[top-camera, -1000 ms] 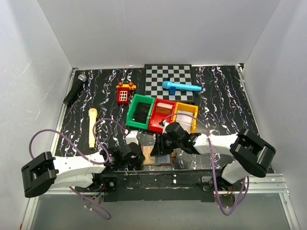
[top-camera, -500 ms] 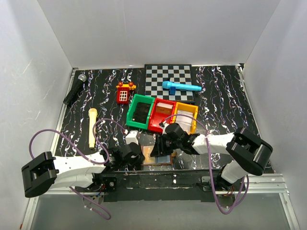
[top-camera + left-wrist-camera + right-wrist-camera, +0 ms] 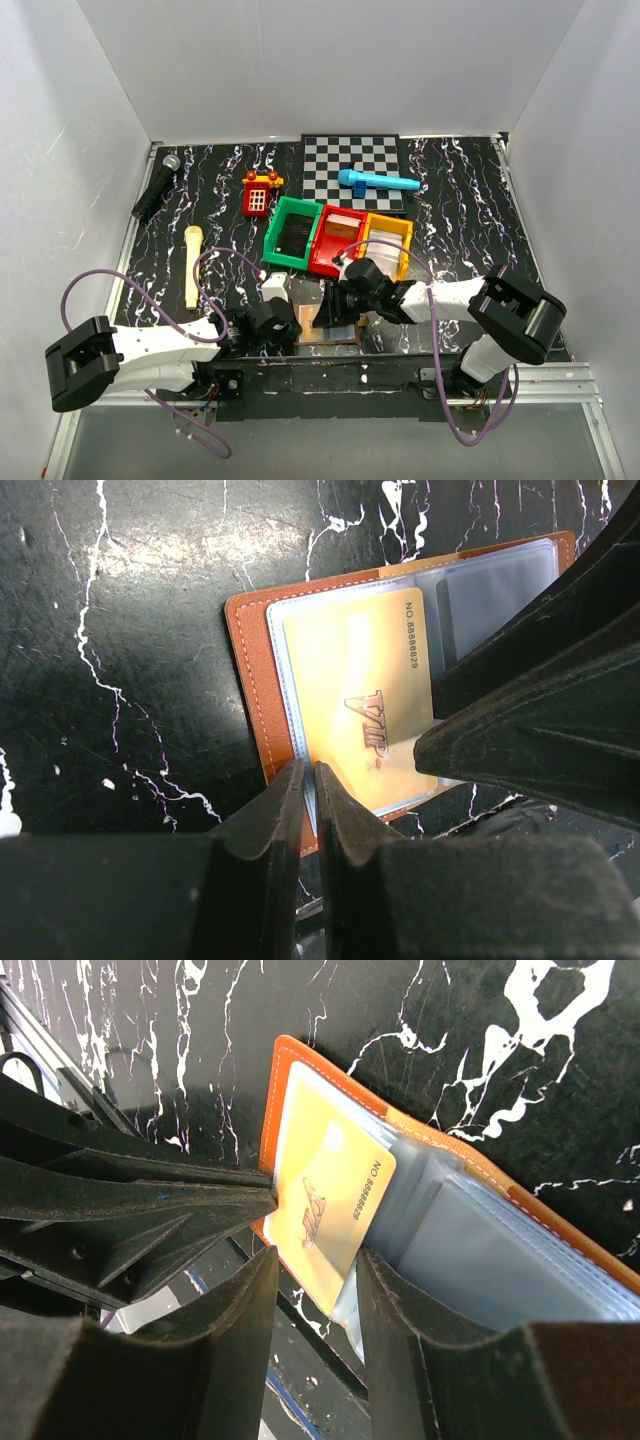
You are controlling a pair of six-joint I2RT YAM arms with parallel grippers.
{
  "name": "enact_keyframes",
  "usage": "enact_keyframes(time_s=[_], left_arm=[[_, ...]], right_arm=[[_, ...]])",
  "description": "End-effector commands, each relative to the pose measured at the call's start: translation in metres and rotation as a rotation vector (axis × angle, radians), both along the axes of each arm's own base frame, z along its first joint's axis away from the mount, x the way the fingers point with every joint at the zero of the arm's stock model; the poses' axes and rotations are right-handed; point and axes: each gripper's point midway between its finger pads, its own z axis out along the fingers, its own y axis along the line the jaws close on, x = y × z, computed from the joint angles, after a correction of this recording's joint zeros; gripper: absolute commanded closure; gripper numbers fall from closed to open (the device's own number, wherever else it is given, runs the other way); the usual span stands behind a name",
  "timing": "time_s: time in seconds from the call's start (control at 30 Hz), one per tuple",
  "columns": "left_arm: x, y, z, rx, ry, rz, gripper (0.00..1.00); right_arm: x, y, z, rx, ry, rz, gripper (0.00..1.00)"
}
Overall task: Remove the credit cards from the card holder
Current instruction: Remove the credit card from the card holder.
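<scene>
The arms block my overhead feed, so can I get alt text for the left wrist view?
Left gripper is nearly shut on the edge of the open brown holder, which shows a gold VIP card under clear plastic. The right gripper covers the holder's right side.

my count: 3 bins (green [image 3: 272,240], red [image 3: 322,262], orange [image 3: 406,245]), 1 checkerboard [image 3: 335,155], 1 black microphone [image 3: 157,187], 1 card holder [image 3: 250,670], 1 gold card [image 3: 355,700]

Credit card [image 3: 360,710] in card holder [image 3: 250,670] @ near edge of table [image 3: 470,200], ctr; bins [image 3: 272,240] just behind.
</scene>
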Motion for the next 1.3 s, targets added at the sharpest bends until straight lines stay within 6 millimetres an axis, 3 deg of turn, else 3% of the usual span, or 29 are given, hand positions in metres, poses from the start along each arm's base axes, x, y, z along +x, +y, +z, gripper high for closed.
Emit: enact_keyframes(time_s=[0.0,0.5,0.63,0.87,1.27], left_arm=[[-0.006,0.008,-0.014,0.035,0.033,0.000,0.91],[-0.009,0.009,-0.021,0.047,0.050,-0.006,0.95],[-0.009,0.009,-0.021,0.045,0.051,-0.010,0.96],[-0.010,0.009,-0.023,0.048,0.054,-0.015,0.98],[-0.011,0.009,-0.025,0.054,0.059,-0.020,1.00]], right_arm=[[-0.002,0.006,0.006,0.063,-0.010,0.007,0.55],[0.002,0.010,0.026,0.207,-0.033,-0.020,0.60],[0.003,0.009,0.029,0.223,-0.033,-0.029,0.55],[0.005,0.008,0.036,0.268,-0.036,-0.044,0.54],[0.003,0.012,0.040,0.316,-0.017,-0.033,0.61]])
